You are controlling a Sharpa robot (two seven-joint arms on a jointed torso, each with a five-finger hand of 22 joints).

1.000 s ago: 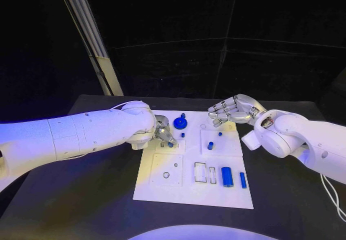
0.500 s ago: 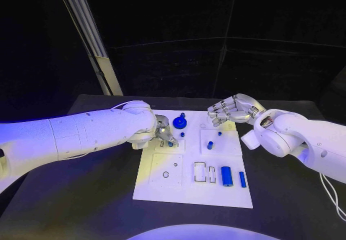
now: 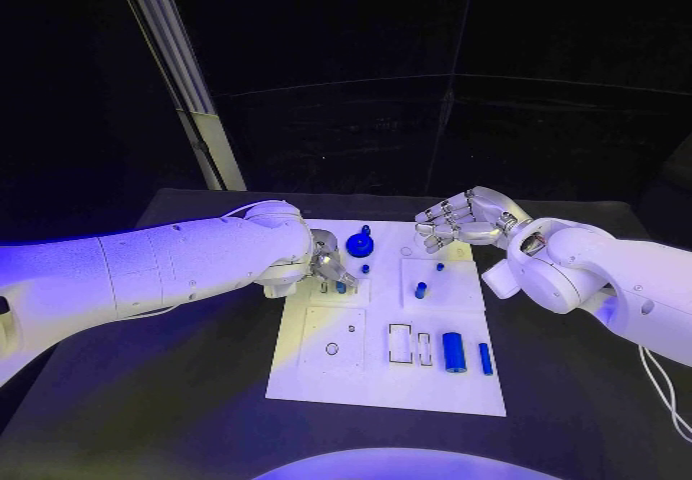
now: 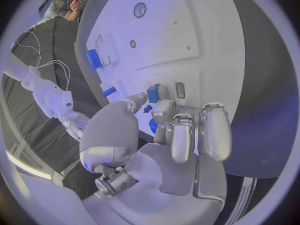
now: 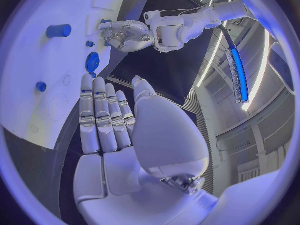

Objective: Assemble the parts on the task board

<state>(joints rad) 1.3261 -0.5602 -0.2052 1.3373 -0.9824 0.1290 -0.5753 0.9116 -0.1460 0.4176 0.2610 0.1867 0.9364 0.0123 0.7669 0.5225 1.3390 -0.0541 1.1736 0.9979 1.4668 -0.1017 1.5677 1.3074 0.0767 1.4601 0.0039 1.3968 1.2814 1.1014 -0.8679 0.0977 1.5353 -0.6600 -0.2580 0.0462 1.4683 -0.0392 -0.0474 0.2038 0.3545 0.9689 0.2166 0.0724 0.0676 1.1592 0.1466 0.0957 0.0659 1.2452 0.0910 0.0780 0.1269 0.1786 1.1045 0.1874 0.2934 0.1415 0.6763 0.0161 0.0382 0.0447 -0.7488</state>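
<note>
Left hand pinches a small blue part above the task board; right hand hovers, fingers apart, holding nothing

The left hand pinches a small blue part above the task board.

Dim room, blue-violet light, fisheye bending

No readable text, labels or numbers.

Checked the task board: plain white, outlined recesses only, no lettering legible. Same for the blue parts on the task board, unmarked. Nothing legible on either arm beside the task board.
</note>
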